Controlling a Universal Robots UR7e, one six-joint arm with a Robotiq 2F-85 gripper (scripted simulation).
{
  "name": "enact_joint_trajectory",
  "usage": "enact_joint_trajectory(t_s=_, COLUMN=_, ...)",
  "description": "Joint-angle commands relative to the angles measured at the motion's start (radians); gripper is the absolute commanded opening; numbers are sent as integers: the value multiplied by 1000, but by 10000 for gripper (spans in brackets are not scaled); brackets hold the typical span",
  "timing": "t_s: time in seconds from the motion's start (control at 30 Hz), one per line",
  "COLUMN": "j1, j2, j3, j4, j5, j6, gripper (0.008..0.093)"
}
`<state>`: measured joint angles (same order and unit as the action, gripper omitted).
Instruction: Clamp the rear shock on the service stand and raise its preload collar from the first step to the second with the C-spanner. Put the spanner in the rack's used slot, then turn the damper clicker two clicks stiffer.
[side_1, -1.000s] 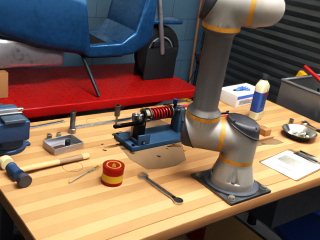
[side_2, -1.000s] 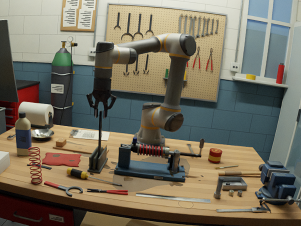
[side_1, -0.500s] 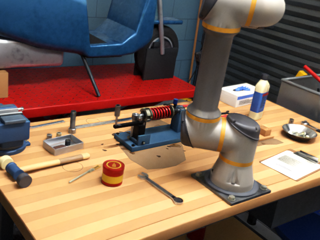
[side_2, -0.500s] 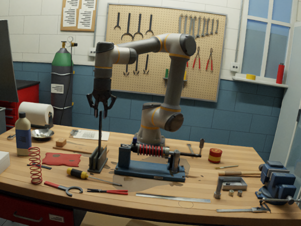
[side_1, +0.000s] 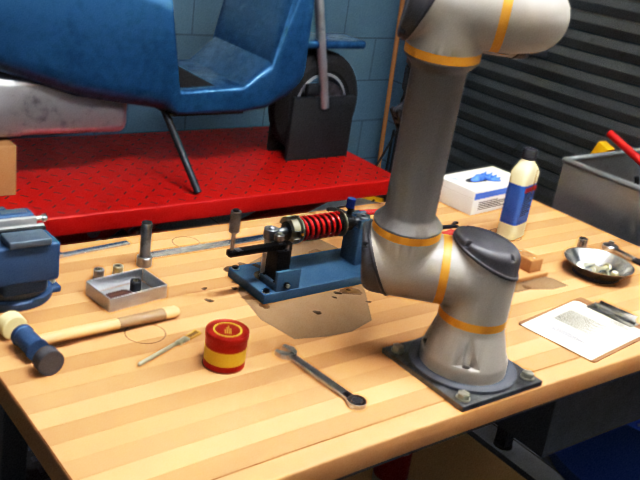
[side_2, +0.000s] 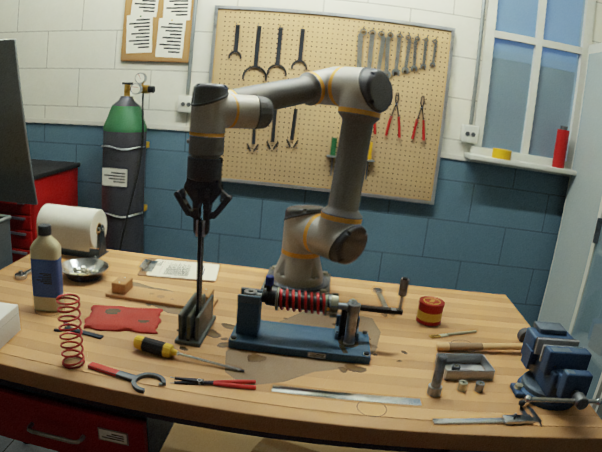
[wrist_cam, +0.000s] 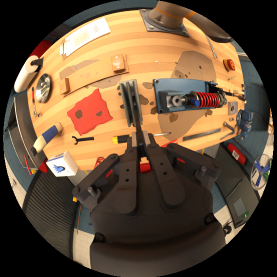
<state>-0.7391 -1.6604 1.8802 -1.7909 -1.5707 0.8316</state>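
Observation:
The C-spanner (side_2: 200, 265) stands upright in the grey rack (side_2: 195, 317), a thin dark bar whose lower end sits between the rack's plates while its upper end reaches up into my fingers. In the wrist camera the bar (wrist_cam: 137, 121) runs from the rack (wrist_cam: 131, 102) straight up between the fingertips. To the right, the rear shock with its red spring (side_2: 300, 300) lies horizontally on the blue service stand (side_2: 300, 342). The stand's clamp handle (side_2: 380, 310) points right. My gripper (side_2: 201, 220) hangs vertically over the rack and is closed on the spanner's upper end.
The rack stands just left of the service stand, with a red rag (side_2: 123, 319) and a loose red spring (side_2: 70, 331) further left. A yellow-handled screwdriver (side_2: 172, 352) and red pliers (side_2: 215, 383) lie in front. My arm's base (side_2: 300, 272) stands behind the stand.

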Motion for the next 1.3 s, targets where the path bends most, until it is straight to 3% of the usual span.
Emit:
enact_joint_trajectory(t_s=0.0, j1=0, j2=0, j3=0, j4=-1, j5=0, j6=0, gripper=80)
enact_joint_trajectory(t_s=0.73, j1=0, j2=-3, j3=-12, j4=12, j5=0, j6=0, gripper=80)
enact_joint_trajectory(t_s=1.27, j1=0, j2=-19, j3=-103, j4=118, j5=0, j6=0, gripper=80)
